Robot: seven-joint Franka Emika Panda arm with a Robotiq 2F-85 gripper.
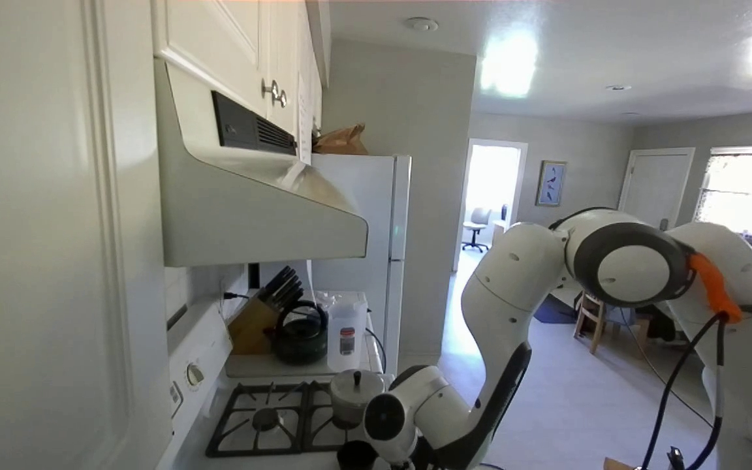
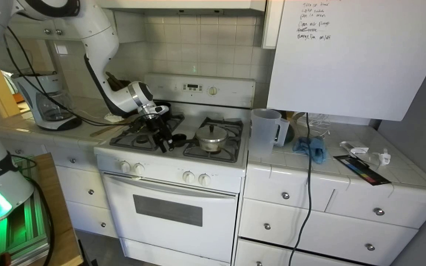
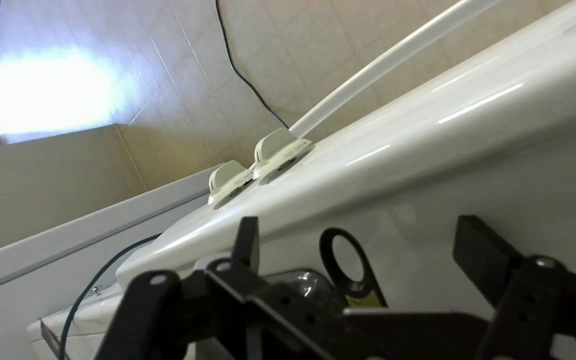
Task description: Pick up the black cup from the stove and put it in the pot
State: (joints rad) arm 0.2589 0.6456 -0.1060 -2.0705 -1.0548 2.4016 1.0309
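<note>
The black cup (image 2: 179,138) stands on the white stove (image 2: 168,162) between the burner grates, left of the pot; an exterior view cuts it at the bottom edge (image 1: 356,455). The silvery pot (image 2: 212,142) sits on a grate with its lid on, also seen in an exterior view (image 1: 353,398). Its dark handle points toward the cup. My gripper (image 2: 166,147) is tilted low over the stove front, just left of the cup. In the wrist view my gripper (image 3: 359,235) is open and empty. A black ring-ended handle (image 3: 368,295) shows between the fingers. The cup can be made out there only in part.
A range hood (image 1: 258,215) hangs above the stove. A dark kettle (image 1: 301,343), a knife block (image 1: 249,326) and a plastic pitcher (image 2: 264,133) stand beside it. A dark pan (image 2: 166,114) is behind the wrist. Knobs (image 3: 278,150) line the stove front.
</note>
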